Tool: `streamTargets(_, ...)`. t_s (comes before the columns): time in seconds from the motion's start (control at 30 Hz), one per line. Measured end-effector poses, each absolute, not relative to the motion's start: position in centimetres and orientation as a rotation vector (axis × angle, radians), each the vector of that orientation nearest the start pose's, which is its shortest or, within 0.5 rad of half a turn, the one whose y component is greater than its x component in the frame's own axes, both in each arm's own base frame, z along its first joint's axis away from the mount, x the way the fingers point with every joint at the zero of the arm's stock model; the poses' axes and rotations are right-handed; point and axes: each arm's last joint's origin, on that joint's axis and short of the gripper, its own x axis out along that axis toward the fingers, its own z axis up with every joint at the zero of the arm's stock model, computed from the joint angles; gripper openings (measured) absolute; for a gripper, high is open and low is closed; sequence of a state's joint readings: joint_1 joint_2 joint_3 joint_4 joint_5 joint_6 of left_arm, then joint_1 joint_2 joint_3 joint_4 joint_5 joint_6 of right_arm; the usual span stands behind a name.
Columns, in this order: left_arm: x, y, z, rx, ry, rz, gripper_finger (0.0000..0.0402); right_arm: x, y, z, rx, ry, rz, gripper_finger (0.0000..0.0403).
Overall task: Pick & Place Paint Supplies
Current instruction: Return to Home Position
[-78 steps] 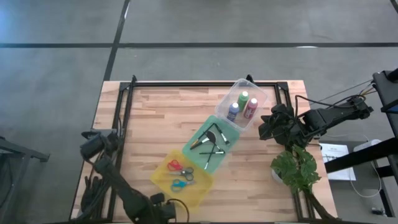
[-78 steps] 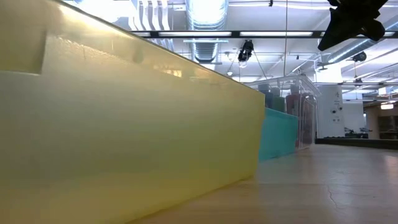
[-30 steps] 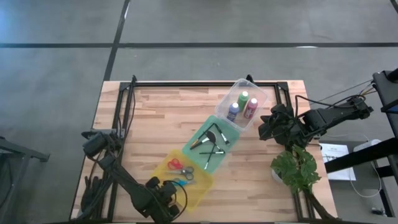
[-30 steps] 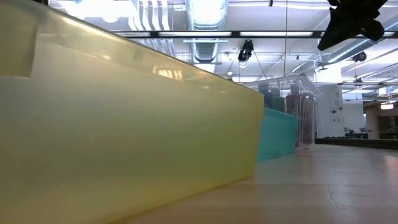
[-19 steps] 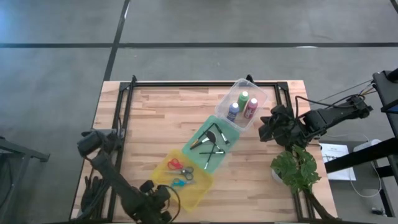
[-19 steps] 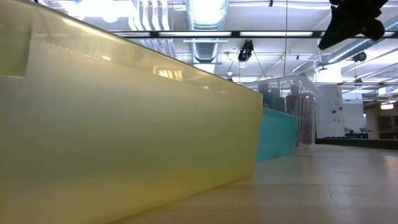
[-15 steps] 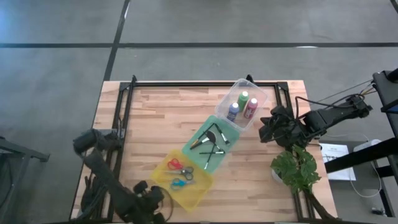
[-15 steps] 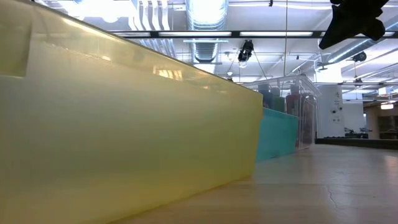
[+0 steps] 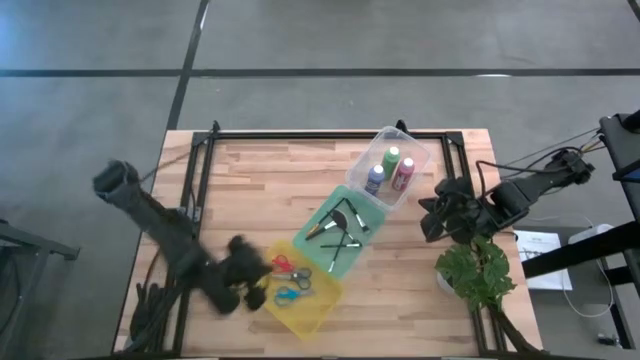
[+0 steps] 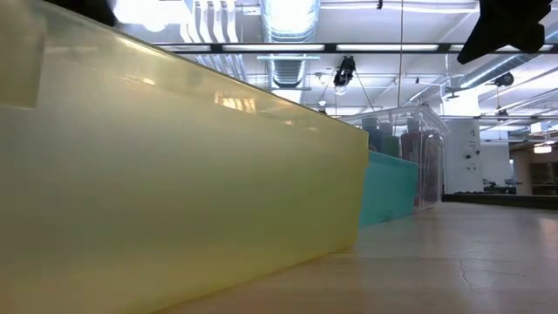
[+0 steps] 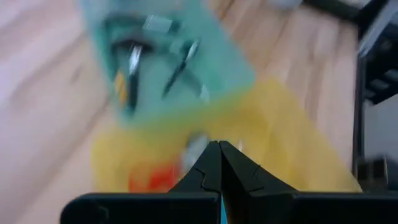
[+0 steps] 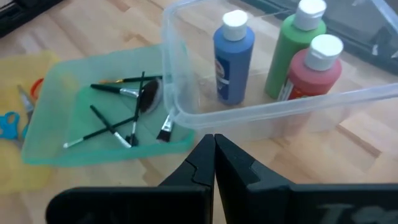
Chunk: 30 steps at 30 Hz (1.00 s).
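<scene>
Left side: over the last 0.5 s the left gripper has swung up from the near-left corner of the bench. In the high view it is motion-blurred, now just beside the left edge of the yellow bin. Its fingers are clenched tip to tip with nothing between them.

Yellow bin: 3 pairs inside, red scissors, dark grey scissors and blue scissors. They lie just ahead of the left fingers and are not touched.

Green bin: holds the brushes, lying loose and crossed.

Clear bin: 3 upright bottles, the blue bottle, green bottle and pink-red bottle.

Right side: the right gripper has shifted slightly and hangs off the clear bin's outer side, near the plant. Its fingers are clenched and empty. The bottles stand in front of them behind the bin wall, well apart from the tips.

Judgement: no supply is seen loose on the bench, so the sorting looks finished. Both arms appear to be clearing away to rest, and nothing seems left to grasp.
</scene>
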State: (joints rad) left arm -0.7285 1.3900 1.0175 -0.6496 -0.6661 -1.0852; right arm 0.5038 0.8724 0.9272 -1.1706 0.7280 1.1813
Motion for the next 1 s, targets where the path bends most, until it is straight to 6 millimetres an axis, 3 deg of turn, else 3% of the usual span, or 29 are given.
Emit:
streamTargets(0.17, 26.2, -7.7, 24.3, -0.284, 0.471, 0.157, 0.0, 12.2, 5.0, 29.9, 0.449, 0.642, -0.641, 0.0008)
streamTargets(0.23, 27.0, -4.4, 24.6, -0.23, 0.414, 0.132, 0.0, 12.2, 5.1, 29.8, 0.45, 0.642, -0.637, 0.0008)
streamTargets(0.33, 26.6, -1.3, 25.7, -0.138, 0.397, 0.094, 0.0, 12.1, 5.2, 29.8, 0.466, 0.636, -0.635, 0.0008)
streamTargets(0.47, 24.7, -0.2, 26.3, -0.061, 0.407, 0.069, 0.0, 12.2, 5.4, 29.8, 0.479, 0.623, -0.636, 0.0008)
streamTargets(0.8, 17.7, -0.2, 23.9, -0.075, 0.341, 0.04, 0.0, 13.1, 5.8, 30.3, 0.559, 0.514, -0.629, 0.0008)
streamTargets(1.0, 14.9, -0.2, 22.4, -0.077, 0.281, 0.035, 0.0, 13.6, 6.1, 29.5, 0.581, 0.523, -0.663, 0.0008)
